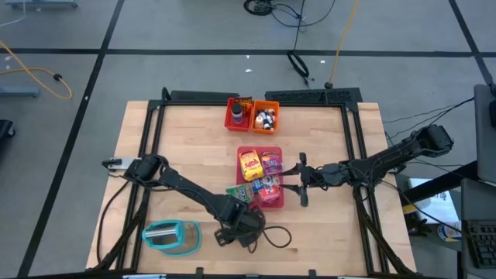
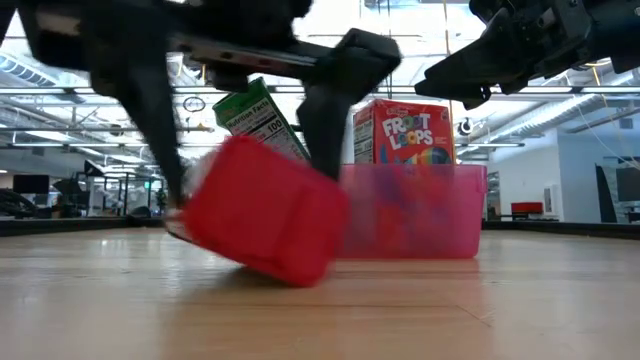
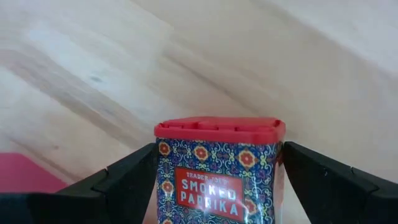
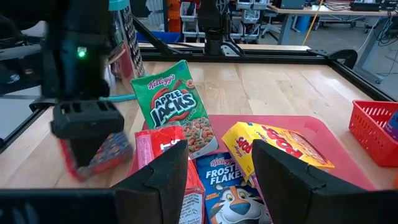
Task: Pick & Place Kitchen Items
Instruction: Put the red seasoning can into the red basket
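Observation:
A smoked paprika tin (image 3: 217,174) with a red lid stands between the fingers of my left gripper (image 3: 219,149), which is shut on it near the table's front edge (image 1: 240,226). In the low view the tin (image 2: 260,215) shows as a tilted red block. Right beyond it lies the pink-red tray (image 1: 273,151), with cereal boxes in it: Apple Jacks (image 4: 174,112), Frosted Flakes (image 4: 221,180), a yellow box (image 4: 280,146) and Froot Loops (image 2: 403,135). My right gripper (image 1: 301,180) hangs open over the tray's right edge, nothing between its fingers (image 4: 168,174). My left gripper pinches the tin by its two opposite side walls (image 3: 165,186), one finger on each. The fingers come steeply from above, slanting. The tin's red lid end (image 3: 219,129) points toward the table's front edge. It sits tilted; whether its low corner (image 2: 290,275) touches the wood I cannot tell.
A red bin (image 1: 238,114) and an orange bin (image 1: 266,116) stand at the table's far edge. A teal object (image 1: 172,236) lies at the front left, and a dark cable loop (image 1: 273,236) lies beside my left gripper. Bare wood spreads left of the tray.

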Tool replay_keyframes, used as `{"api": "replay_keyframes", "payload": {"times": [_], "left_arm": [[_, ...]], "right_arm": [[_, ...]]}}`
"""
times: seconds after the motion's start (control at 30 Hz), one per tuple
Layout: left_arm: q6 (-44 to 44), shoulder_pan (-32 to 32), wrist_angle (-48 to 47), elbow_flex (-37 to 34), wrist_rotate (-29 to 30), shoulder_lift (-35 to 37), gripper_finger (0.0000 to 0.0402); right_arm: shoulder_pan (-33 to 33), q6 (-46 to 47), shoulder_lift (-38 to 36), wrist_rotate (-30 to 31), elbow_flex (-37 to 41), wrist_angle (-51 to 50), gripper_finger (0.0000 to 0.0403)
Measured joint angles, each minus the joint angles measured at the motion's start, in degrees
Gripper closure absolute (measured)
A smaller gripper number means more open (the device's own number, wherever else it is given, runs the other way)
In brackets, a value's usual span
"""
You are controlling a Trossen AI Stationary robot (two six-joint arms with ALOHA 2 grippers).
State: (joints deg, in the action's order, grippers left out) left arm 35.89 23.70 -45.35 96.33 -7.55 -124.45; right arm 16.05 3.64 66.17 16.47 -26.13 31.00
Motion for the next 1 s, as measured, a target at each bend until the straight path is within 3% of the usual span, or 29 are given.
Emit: {"api": "replay_keyframes", "payload": {"times": [0.1,0.3,0.83,1.0], "left_arm": [[-6.4,0.0,3.5,0.0,0.2,0.0,0.0064],[-11.2,-0.3,6.1,0.0,1.2,-0.2,0.0064],[-17.1,-0.8,7.0,0.0,1.0,-0.2,0.0064],[-20.8,-0.7,8.3,0.0,6.0,-0.2,0.0064]], "right_arm": [[0.0,0.0,0.0,0.0,0.0,0.0,0.0232],[0.0,0.0,0.0,0.1,0.0,0.0,0.0232],[0.0,-0.3,0.0,0.1,0.0,0.0,0.0232],[0.0,-0.3,0.0,0.2,0.0,-0.2,0.0232]]}}
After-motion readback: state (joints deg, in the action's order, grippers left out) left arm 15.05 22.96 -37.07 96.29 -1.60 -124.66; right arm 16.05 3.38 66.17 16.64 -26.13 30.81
